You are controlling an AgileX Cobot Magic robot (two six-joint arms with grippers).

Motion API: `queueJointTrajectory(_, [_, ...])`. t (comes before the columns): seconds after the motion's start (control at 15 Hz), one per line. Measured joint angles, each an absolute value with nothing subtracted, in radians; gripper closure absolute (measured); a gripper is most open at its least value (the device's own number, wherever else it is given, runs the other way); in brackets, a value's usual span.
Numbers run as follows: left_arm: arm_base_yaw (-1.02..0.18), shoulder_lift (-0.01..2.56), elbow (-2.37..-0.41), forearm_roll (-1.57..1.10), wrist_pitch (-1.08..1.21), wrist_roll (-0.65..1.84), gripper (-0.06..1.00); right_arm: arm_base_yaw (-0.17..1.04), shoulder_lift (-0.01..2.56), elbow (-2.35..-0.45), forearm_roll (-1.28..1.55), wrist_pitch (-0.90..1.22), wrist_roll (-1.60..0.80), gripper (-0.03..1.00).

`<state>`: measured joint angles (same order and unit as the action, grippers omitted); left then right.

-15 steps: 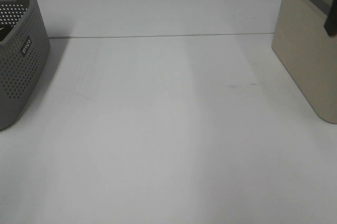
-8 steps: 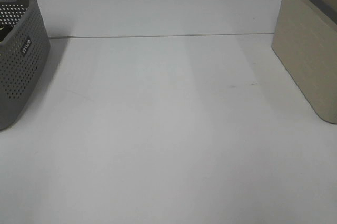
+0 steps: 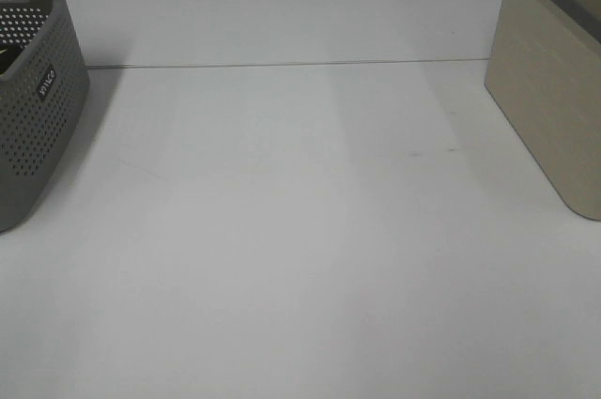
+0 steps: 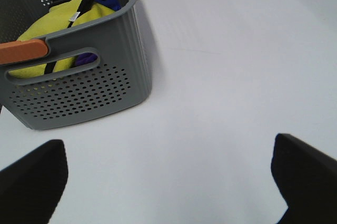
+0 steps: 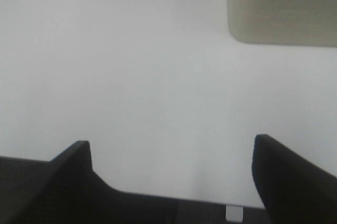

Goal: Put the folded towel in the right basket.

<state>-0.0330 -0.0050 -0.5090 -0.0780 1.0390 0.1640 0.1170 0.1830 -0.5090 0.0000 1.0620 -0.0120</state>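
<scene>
Both grippers, left and right, are hanging with jaws spread apart, gripping nothing, over the white table. Folded towel cannot be made out; beige right basket is standing opposite the grey perforated basket.

The grey perforated plastic basket carries a small dark label with white lettering (too small to read).

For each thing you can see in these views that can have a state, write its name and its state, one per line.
grey perforated basket: upright on the table, holding yellow and blue cloth items.
beige basket: upright on the table at the right; contents not visible.
left gripper: open, holding nothing.
right gripper: open, holding nothing.
folded towel: not identifiable in any view.
</scene>
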Motion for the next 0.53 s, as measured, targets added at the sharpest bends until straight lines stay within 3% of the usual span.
queueJointTrajectory(0.2, [-0.033,-0.005,-0.509,-0.078,1.039,0.164,-0.04,0.117,0.018,-0.506,0.010,1.062,-0.033,0.20])
queueJointTrajectory(0.53, [-0.033,-0.005,-0.509,-0.078,1.039,0.164,-0.04,0.117,0.001,-0.504,0.019,1.061,-0.032,0.20])
